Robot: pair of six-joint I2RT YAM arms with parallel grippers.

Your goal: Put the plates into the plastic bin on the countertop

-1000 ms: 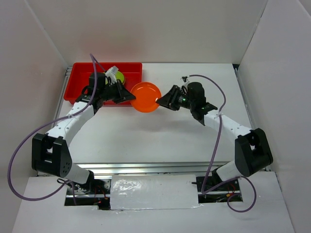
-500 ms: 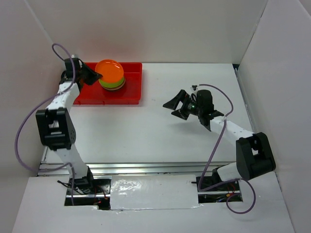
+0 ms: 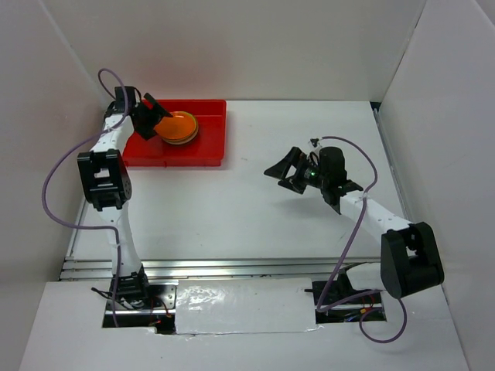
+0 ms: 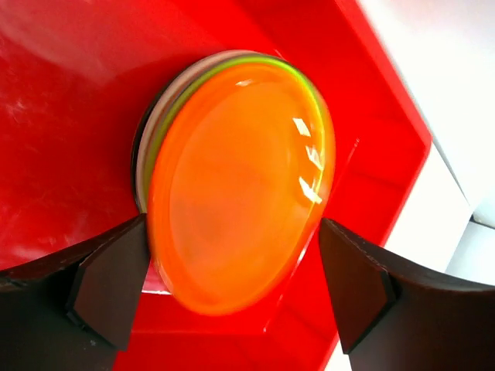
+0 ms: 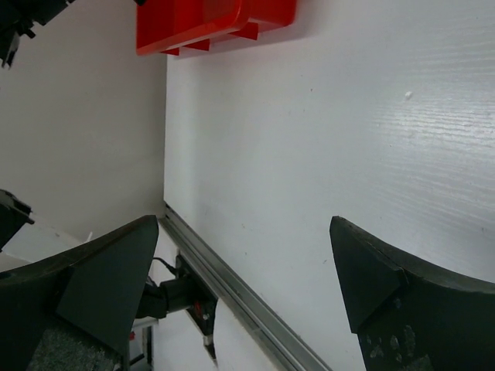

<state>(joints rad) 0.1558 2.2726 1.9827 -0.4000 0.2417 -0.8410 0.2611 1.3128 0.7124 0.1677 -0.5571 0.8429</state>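
Observation:
An orange plate [image 3: 179, 127] lies on top of a small stack of plates in the red plastic bin [image 3: 209, 147] at the countertop's [image 3: 255, 224] back left. In the left wrist view the orange plate [image 4: 240, 185] covers a lime green plate [image 4: 232, 66] and a pale rim below it. My left gripper [image 3: 158, 121] is open, its fingers [image 4: 108, 286] on either side of the orange plate's near edge. My right gripper [image 3: 278, 175] hovers open over the bare countertop right of centre, holding nothing [image 5: 244, 224].
White walls enclose the countertop on three sides. A metal rail [image 3: 232, 267] runs along the front edge, seen also in the right wrist view [image 5: 232, 286]. The bin's right wall [image 4: 387, 116] borders white countertop.
The orange plate passed from between both grippers at mid-table into the bin, onto the stack. My left gripper opened and let it go. My right gripper opened and drew back rightward.

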